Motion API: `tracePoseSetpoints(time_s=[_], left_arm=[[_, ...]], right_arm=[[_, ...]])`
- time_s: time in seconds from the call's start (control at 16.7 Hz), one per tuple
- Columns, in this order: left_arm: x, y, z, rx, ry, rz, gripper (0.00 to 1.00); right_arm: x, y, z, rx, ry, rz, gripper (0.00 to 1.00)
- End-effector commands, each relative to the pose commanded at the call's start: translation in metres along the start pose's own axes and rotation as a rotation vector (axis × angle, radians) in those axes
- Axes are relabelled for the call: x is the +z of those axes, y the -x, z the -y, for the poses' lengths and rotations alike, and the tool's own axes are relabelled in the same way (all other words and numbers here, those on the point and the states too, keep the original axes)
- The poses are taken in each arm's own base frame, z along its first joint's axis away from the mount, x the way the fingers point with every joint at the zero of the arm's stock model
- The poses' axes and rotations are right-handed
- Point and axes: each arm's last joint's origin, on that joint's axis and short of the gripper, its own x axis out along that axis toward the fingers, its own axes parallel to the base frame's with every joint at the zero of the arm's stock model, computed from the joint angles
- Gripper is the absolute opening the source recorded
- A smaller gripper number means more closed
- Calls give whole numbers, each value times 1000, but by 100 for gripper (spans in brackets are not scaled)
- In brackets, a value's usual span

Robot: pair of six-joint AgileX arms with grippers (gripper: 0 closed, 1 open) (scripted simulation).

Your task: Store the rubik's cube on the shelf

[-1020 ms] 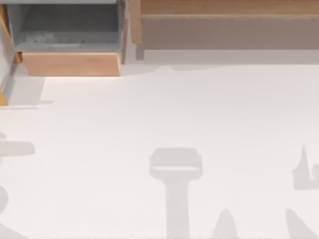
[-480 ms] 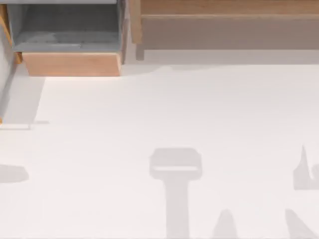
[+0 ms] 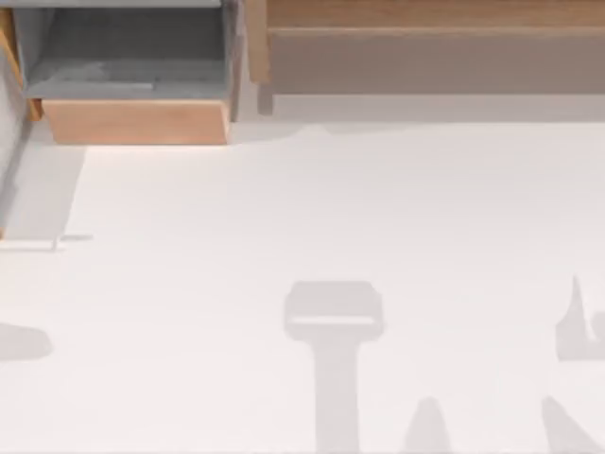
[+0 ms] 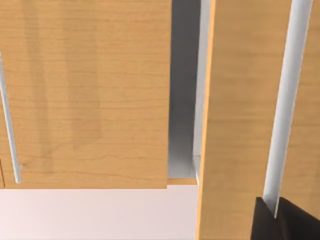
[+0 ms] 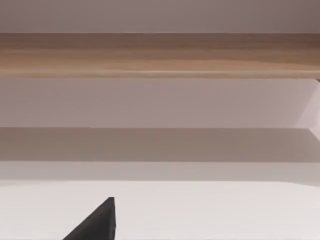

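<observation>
The long light-wood shelf [image 3: 425, 38] sits at 1 o'clock, the smaller grey-inside wooden box [image 3: 132, 85] at 11, above the wide bare white table [image 3: 312, 208]. I cannot tell either pincer's state.

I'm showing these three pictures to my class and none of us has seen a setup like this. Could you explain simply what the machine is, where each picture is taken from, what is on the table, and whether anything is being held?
This is a computer-rendered scene of two robot arms at a white table.

The top view looks down at a slant. At the far edge stand a wooden box with a grey inside, on the left, and a long wooden shelf on the right. The grey shapes on the table are shadows.

The other two pictures come from cameras on the arms' wrists. The left wrist view faces wooden panels with a slim pale bar, with dark gripper parts beneath it. The right wrist view faces the shelf, with a dark gripper tip at the picture's edge.

Whether anything is held cannot be told.
</observation>
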Motion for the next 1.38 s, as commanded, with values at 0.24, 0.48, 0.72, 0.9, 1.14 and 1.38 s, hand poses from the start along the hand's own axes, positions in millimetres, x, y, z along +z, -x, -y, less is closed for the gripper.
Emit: tracePoseSetpoints(time_s=[0.24,0.48,0.72,0.9,1.14,1.38], left_arm=[[0,0,0,0,0,0,45],[0,0,0,0,0,0,75],[0,0,0,0,0,0,100],[0,0,0,0,0,0,100],[0,0,0,0,0,0,100],[0,5,0,1,-1,2,100]], right_arm=[[0,0,0,0,0,0,100],[0,0,0,0,0,0,100],[0,0,0,0,0,0,100],[0,0,0,0,0,0,100],[0,0,0,0,0,0,100],[0,0,0,0,0,0,100]])
